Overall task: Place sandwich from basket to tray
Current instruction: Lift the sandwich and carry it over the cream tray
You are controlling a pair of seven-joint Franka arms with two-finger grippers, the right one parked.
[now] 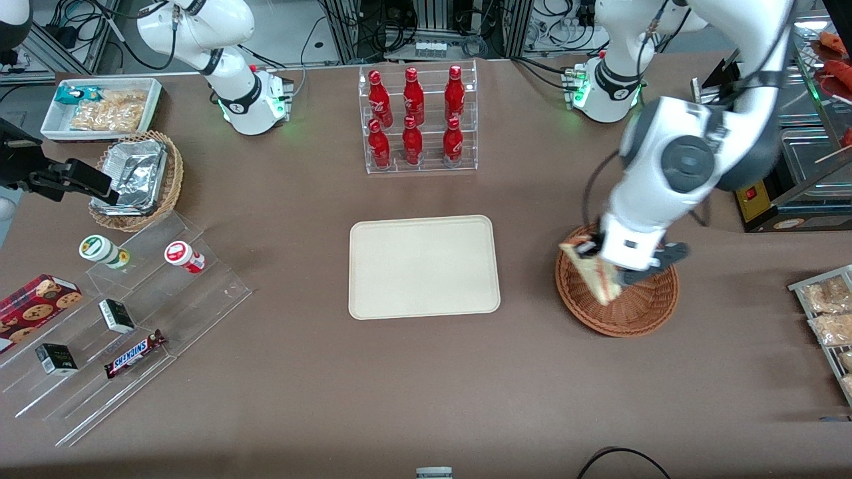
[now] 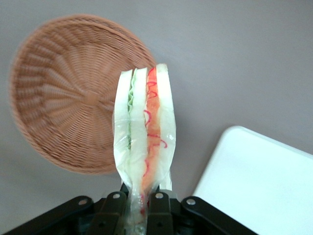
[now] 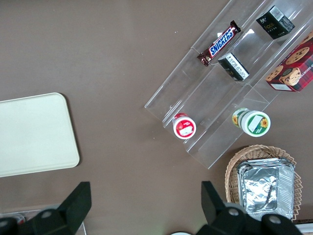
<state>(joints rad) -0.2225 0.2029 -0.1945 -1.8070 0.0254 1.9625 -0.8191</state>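
Note:
The sandwich (image 1: 596, 273), a wrapped white-bread wedge with red-orange and green filling, hangs in my left gripper (image 1: 616, 276), which is shut on it above the reddish-brown wicker basket (image 1: 639, 309). In the left wrist view the sandwich (image 2: 144, 132) stands out from the gripper (image 2: 138, 208), pinched at its wrapped end between the black fingers (image 2: 113, 210). The basket (image 2: 63, 93) lies empty below it. The cream-beige tray (image 1: 424, 266) lies flat at mid-table, beside the basket toward the parked arm's end, and its corner shows in the left wrist view (image 2: 259, 186). The tray holds nothing.
A clear rack of red bottles (image 1: 417, 120) stands farther from the front camera than the tray. A clear stepped shelf (image 1: 126, 313) with snacks, a lighter basket with a foil container (image 1: 136, 179) and a white bin (image 1: 100, 106) lie toward the parked arm's end. Snack packets (image 1: 829, 313) lie at the working arm's end.

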